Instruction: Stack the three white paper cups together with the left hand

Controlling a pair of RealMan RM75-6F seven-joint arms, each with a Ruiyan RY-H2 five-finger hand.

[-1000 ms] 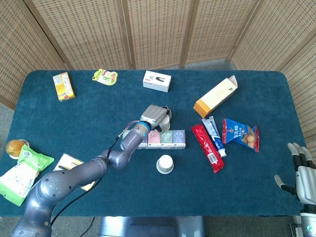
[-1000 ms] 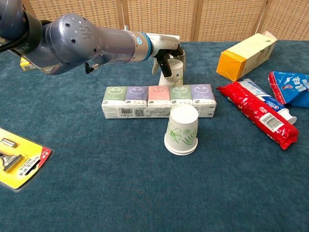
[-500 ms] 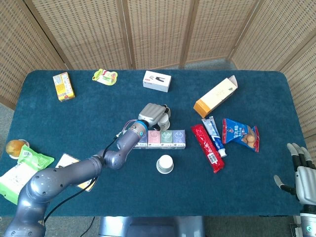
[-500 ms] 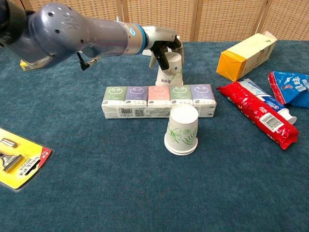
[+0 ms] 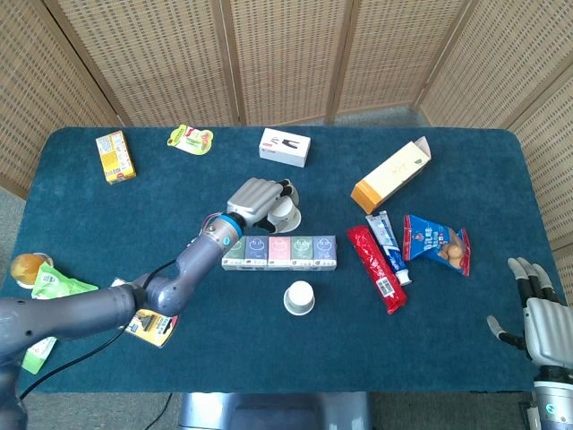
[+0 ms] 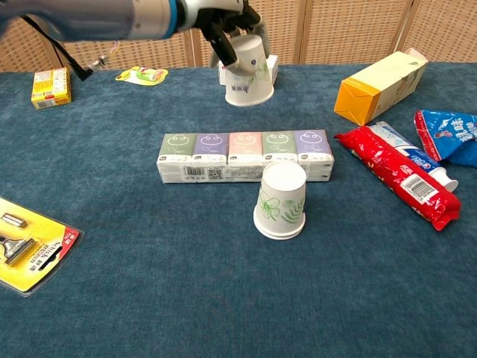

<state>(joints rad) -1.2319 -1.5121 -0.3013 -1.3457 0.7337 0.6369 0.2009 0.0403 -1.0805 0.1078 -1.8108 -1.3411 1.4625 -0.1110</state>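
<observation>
The left robot hand (image 6: 223, 19) grips an upturned white paper cup (image 6: 248, 71), lifted clear of the blue counter (image 6: 149, 283) and tilted, its mouth facing down. Below and in front of the hand lies a row of tissue packs (image 6: 244, 156); beyond that, on the near side, a second white paper cup (image 6: 282, 200) stands upside down just beside the packs. A third cup cannot be made out. Well apart, at the counter's near corner, the right robot hand (image 5: 542, 318) holds nothing, fingers spread.

left hand (image 6: 223, 19) raised, fingers closed, right hand (image 5: 542, 313) open
</observation>
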